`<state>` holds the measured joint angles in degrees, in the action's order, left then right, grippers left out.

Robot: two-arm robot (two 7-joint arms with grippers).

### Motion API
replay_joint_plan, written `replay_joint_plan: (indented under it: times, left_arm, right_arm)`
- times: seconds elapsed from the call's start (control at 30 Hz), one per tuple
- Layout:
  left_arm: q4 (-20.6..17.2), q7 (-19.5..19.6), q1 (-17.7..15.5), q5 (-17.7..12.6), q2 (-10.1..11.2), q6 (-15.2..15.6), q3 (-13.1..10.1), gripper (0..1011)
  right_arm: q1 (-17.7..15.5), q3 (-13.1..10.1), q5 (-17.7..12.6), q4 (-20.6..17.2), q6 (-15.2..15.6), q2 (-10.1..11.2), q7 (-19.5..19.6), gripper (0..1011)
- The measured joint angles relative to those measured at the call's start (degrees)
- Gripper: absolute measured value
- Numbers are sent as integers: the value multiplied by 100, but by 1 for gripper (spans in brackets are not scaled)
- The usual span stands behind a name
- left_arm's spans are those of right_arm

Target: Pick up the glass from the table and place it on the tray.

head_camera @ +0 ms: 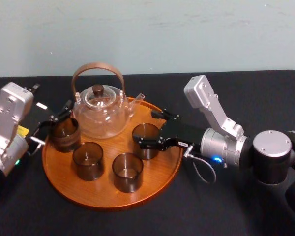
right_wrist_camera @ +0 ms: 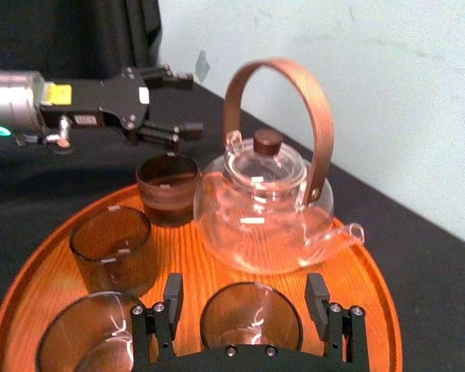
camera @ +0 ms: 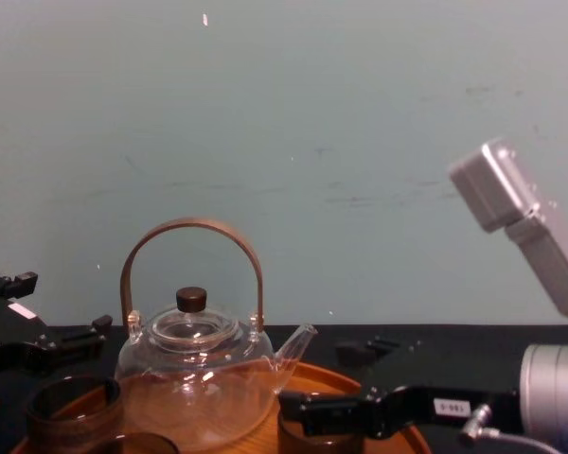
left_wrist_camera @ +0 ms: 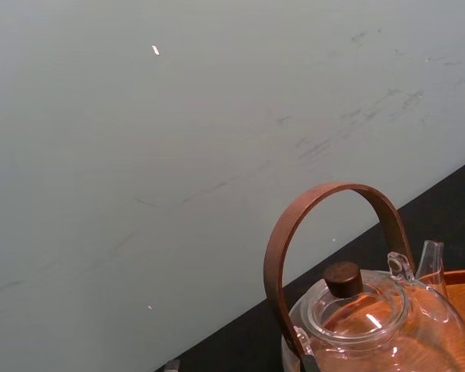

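The round orange-brown tray [head_camera: 96, 196] carries several dark smoky glasses and a clear teapot [head_camera: 99, 110]. One glass [head_camera: 146, 140] stands upright on the tray's right side, between the fingers of my open right gripper [head_camera: 153, 130]. In the right wrist view the fingers [right_wrist_camera: 173, 298] flank this glass [right_wrist_camera: 252, 325] with a small gap on one side. My left gripper [head_camera: 51, 125] is open at the tray's left rim, just behind another glass [head_camera: 65, 133]. The right wrist view shows that left gripper [right_wrist_camera: 178, 105] spread wide beyond its glass [right_wrist_camera: 168, 186].
Two more glasses [head_camera: 88, 160] [head_camera: 127, 171] stand at the tray's front. The teapot's bent wooden handle [left_wrist_camera: 325, 232] rises at the tray's back, close to both grippers. The black table [head_camera: 236, 206] extends right and front. A pale wall [camera: 284, 142] stands behind.
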<state>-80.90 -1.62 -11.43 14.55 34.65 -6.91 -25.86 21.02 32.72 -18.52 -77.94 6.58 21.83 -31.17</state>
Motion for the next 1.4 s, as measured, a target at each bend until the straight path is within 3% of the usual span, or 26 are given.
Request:
replay_joint_plan:
  times: [0.43,0.77,1.17,1.4]
  left_arm:
    - [0,0,0,0,0,0,0,1001]
    - [0,0,0,0,0,0,0,1001]
    - [0,0,0,0,0,0,0,1001]
    - [0,0,0,0,0,0,0,1001]
  right_arm:
    - [-539,-342,-18,-978,-137,391,324,1002]
    - [-1430,-1083,-84,-1647,-186,775,923,1002]
    - [-2271,-1922,-74,-1799,-290,817,1582,1002]
    - [-2376,-2068,-64,-1727,-283,751,1716,1002]
